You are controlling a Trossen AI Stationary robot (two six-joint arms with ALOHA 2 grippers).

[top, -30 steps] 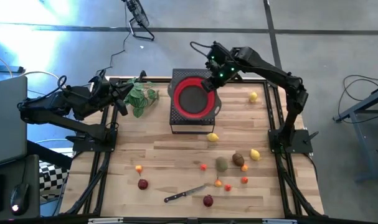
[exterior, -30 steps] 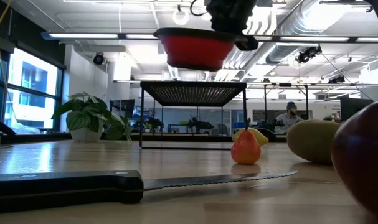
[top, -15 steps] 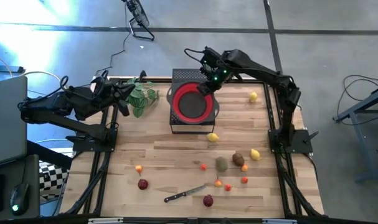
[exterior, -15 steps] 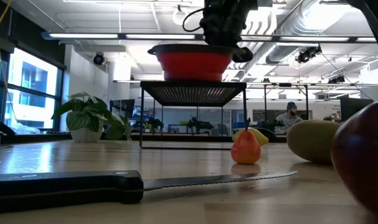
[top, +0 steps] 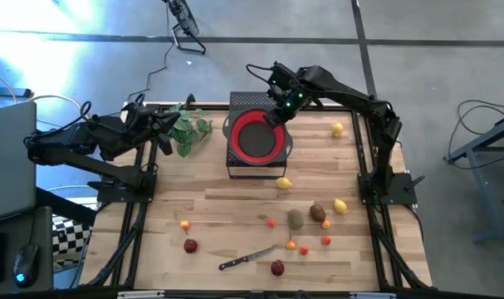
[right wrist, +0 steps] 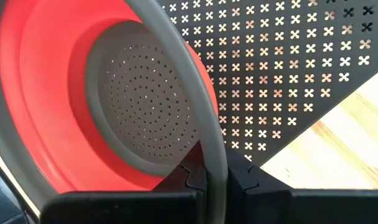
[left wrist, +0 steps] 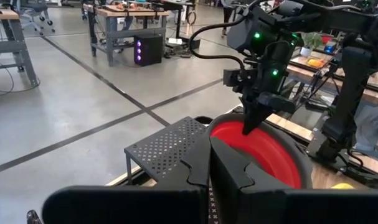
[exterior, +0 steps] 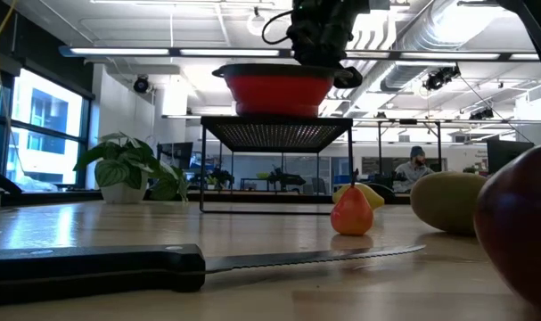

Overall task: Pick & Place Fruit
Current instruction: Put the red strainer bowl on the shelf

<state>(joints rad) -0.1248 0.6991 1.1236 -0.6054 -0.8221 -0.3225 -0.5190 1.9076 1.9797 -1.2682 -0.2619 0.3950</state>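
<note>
Fruit (top: 296, 218) scattered overhead, right pincer (right wrist: 216, 175) clamping colander rim (right wrist: 176, 74) close-up

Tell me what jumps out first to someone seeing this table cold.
The red colander on the black perforated stand at the table's far middle grabs the eye, with the right gripper shut on its grey rim. Next comes the fruit scattered over the near half of the wooden table, around a black-handled knife. The left gripper waits shut at the far left by the leafy sprig.

Rack (top: 243, 158): I see the colander (top: 256, 136) and right gripper (top: 276, 118) blocking it.
Left-front boards (top: 202, 199): I see open passage.
</note>
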